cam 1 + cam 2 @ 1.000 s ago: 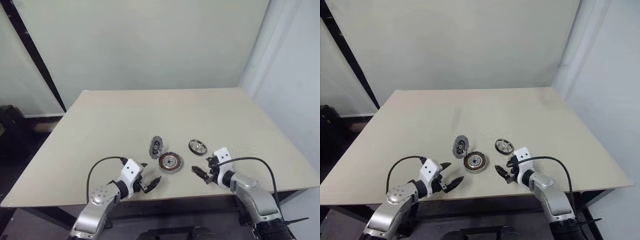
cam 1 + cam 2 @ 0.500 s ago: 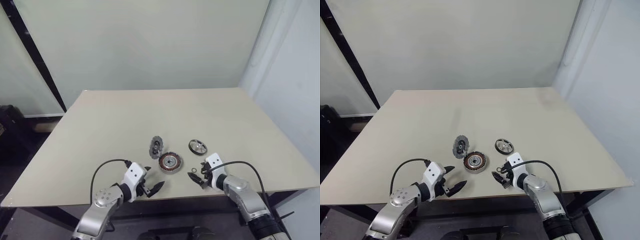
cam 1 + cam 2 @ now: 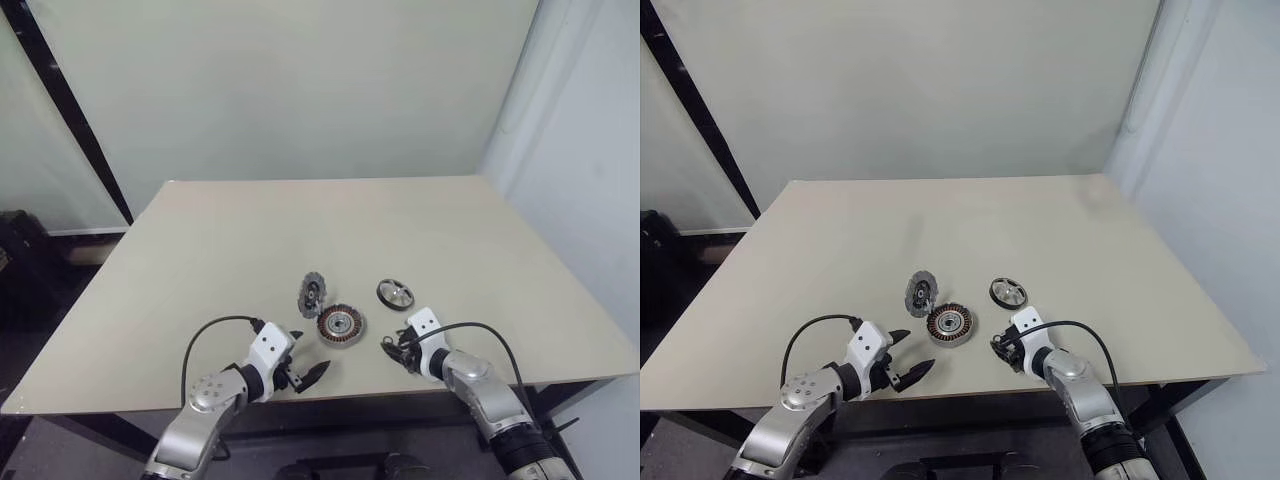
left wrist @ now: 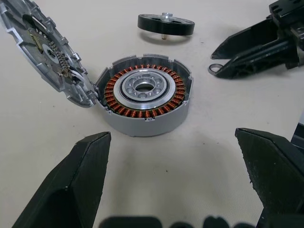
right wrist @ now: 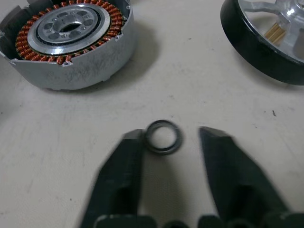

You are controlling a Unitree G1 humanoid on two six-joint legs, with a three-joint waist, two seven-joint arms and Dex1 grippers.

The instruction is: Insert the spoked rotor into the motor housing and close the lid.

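The motor housing sits on the desk near the front edge. It is a round grey cup with copper-brown windings around a silver hub. No writing can be read on it. Its lid, with a notched edge, stands tilted open on the left. The spoked rotor, black-rimmed, lies just right of it. The left pincer is wide apart. The right pincer is partly apart around a tiny washer ring.

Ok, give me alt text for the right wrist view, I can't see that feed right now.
The right gripper has its two black fingers either side of a small thin washer ring lying on the table. Beyond it sit the motor housing with copper windings and the black-rimmed spoked rotor.
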